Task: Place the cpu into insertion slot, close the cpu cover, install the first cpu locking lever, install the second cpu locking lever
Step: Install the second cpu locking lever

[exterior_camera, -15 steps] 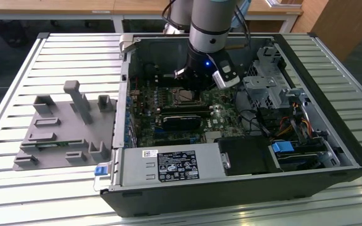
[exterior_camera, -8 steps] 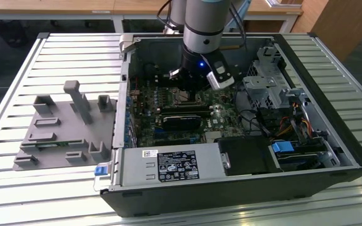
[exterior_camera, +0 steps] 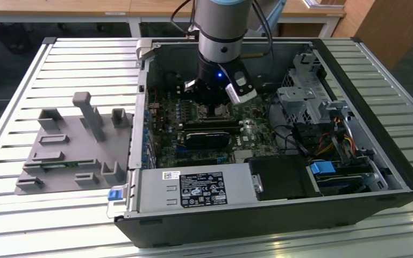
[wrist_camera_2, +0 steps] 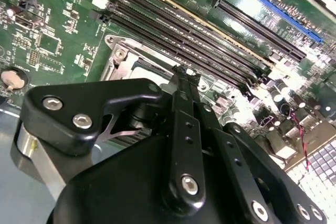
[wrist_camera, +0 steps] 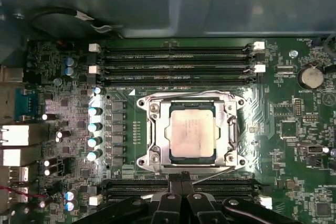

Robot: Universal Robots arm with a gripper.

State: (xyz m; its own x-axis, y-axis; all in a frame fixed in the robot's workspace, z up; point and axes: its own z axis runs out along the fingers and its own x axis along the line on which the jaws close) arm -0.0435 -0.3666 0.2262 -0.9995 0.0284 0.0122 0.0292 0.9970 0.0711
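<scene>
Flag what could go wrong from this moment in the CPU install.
The gripper sits low at the edge of the cpu cover, beside the memory slots; a sideways slip might scrape them. The cpu already lies in the insertion slot under the cover; pressing down off-centre could possibly stress it.

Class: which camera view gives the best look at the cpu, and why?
The first wrist view: the cpu faces the camera squarely, seated in the insertion slot. In the second wrist view the gripper covers most of it. In the exterior view the arm blocks it.
</scene>
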